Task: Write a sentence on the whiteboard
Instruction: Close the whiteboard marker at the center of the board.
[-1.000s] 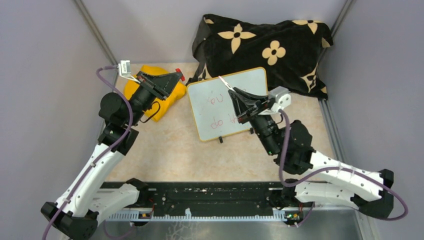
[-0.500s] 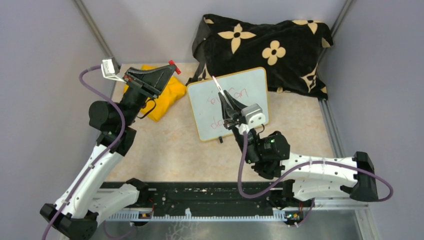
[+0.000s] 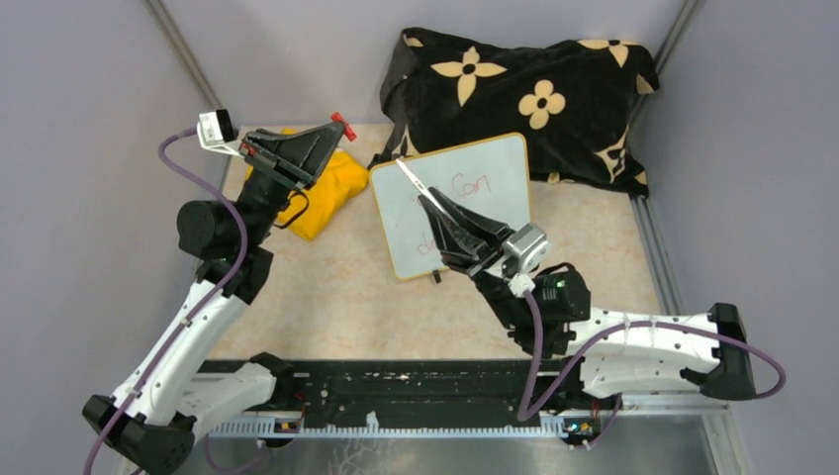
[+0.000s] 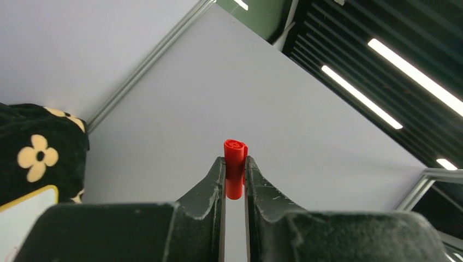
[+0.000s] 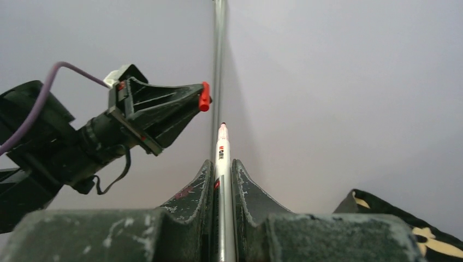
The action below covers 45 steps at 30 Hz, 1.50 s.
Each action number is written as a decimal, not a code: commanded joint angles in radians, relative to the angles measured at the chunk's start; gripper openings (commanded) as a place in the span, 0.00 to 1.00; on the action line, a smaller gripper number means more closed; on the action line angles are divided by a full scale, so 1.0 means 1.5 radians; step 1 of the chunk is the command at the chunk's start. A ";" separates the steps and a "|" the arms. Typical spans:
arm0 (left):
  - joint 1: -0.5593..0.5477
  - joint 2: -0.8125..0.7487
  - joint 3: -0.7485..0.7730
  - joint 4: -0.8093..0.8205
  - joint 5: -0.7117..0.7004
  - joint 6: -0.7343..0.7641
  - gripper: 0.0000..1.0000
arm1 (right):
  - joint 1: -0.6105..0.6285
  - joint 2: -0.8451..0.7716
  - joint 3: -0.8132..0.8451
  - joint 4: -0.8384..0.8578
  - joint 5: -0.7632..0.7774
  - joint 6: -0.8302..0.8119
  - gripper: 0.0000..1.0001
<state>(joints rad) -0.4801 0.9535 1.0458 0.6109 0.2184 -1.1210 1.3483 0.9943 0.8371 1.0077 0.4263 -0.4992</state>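
The whiteboard lies on the table at mid back, with a yellow-tan rim. The sentence in red shows partly; "Can" is readable, the rest is hidden by my right arm. My right gripper is raised over the board's left half, shut on a white marker that points up-left; in the right wrist view the marker sticks out between the fingers. My left gripper is raised at the back left, shut on the red marker cap, also in the left wrist view.
A yellow cloth lies left of the whiteboard under my left gripper. A black cloth with tan flowers is heaped at the back. Grey walls close the left, back and right sides.
My right gripper has risen a little further above the board and swung left, the marker now pointing up-left. My left gripper has risen further above the yellow cloth and turned right with the cap.
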 commanded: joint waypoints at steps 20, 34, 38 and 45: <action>0.002 -0.085 -0.077 0.015 -0.013 -0.166 0.00 | 0.047 0.111 0.047 0.125 -0.071 0.046 0.00; 0.003 -0.091 -0.077 0.012 0.008 -0.163 0.00 | 0.046 0.126 0.070 0.133 -0.042 0.058 0.00; 0.002 -0.094 -0.077 0.012 0.010 -0.162 0.00 | 0.046 0.129 0.074 0.128 -0.043 0.060 0.00; 0.002 -0.095 -0.076 0.010 0.015 -0.161 0.00 | 0.047 0.131 0.075 0.129 -0.038 0.062 0.00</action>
<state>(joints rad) -0.4801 0.8265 0.9230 0.6201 0.2222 -1.3575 1.4055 1.1927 0.8993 1.1637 0.3542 -0.4232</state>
